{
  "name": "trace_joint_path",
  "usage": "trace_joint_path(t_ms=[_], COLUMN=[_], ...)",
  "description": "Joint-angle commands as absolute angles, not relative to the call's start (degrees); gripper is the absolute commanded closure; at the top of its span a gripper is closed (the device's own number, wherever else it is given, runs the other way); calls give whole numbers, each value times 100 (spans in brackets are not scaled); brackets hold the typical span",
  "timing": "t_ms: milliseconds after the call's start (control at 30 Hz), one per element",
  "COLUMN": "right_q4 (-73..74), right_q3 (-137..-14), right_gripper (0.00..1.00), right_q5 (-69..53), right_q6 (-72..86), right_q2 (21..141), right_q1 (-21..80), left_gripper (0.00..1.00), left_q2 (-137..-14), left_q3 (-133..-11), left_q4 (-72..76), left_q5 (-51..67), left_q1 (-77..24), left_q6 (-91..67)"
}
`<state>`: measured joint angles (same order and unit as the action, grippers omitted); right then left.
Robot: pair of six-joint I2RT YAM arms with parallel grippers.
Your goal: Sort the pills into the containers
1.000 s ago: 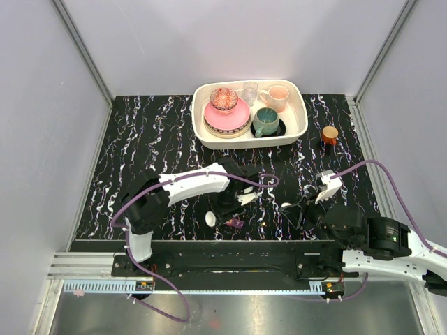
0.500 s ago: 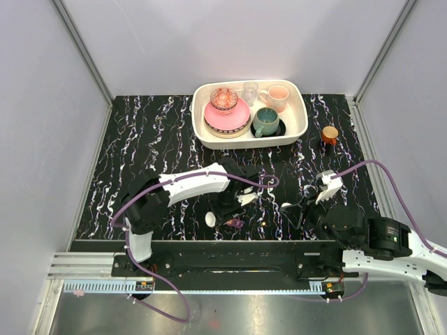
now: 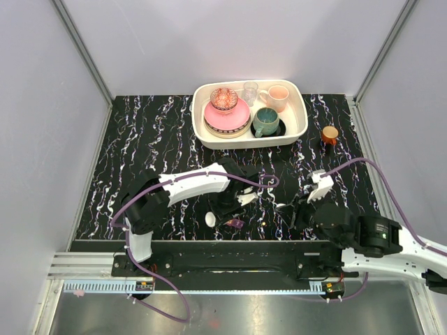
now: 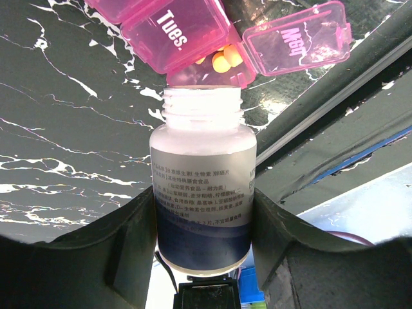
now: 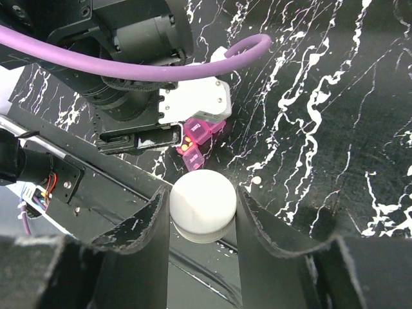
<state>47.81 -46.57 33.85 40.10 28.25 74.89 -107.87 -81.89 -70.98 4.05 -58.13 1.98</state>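
White plastic bottle [image 4: 203, 161], just the one, no cap on it, is sitting clamped between the two fingers [image 4: 129, 251] of the left gripper [image 4: 203, 209]. It's lying tipped over near the front edge of the black marbled table [image 3: 140, 139], its open mouth pointing straight at the pill box [image 4: 180, 29] and right up against it.

There's one pill box, see-through pink-purple. In the left wrist view two of its lids are showing: "Tues." is closed, "Mon" is flipped open, and the rest is running out of frame. The pills [image 4: 222, 61] are sitting in the open Mon compartment [image 4: 187, 76]. I'm counting at least two orange-yellow ones peeking out, maybe more tucked under the Tues. lid.

Further back in the middle, one cream tray [image 3: 244, 142] is holding a pink stack of dishes [image 3: 225, 115], one clear glass [image 3: 250, 91] and two mugs, one pink [image 3: 277, 96] and one teal [image 3: 265, 121].

Moving right, the right gripper [image 5: 203, 193] is squeezing the single white cap [image 5: 203, 209] between its two fingers, near the pill box. One pale speck [image 5: 257, 182] is lying on the table beside it, too tiny to tell what it is.

Far right, one small orange-brown cup is standing upright, well apart from everything else.
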Motion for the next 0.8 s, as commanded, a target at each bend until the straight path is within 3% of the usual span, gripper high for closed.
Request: trace_joint_path(t_ms=[0,767], right_q4=[4184,2365], right_q3=[-4553,-3349], right_gripper=[100,100], right_q5=[3270,3621], right_q6=[4192,6170], right_q2=[3268,4350], right_q1=[7497,7506], left_gripper=[100,100], left_q2=[-10732,-10679], left_q3=[-8200,-8174], left_q4=[-7189,-7163], left_q5=[466,492], left_q1=[-5792,-5801], left_q6=[264,264])
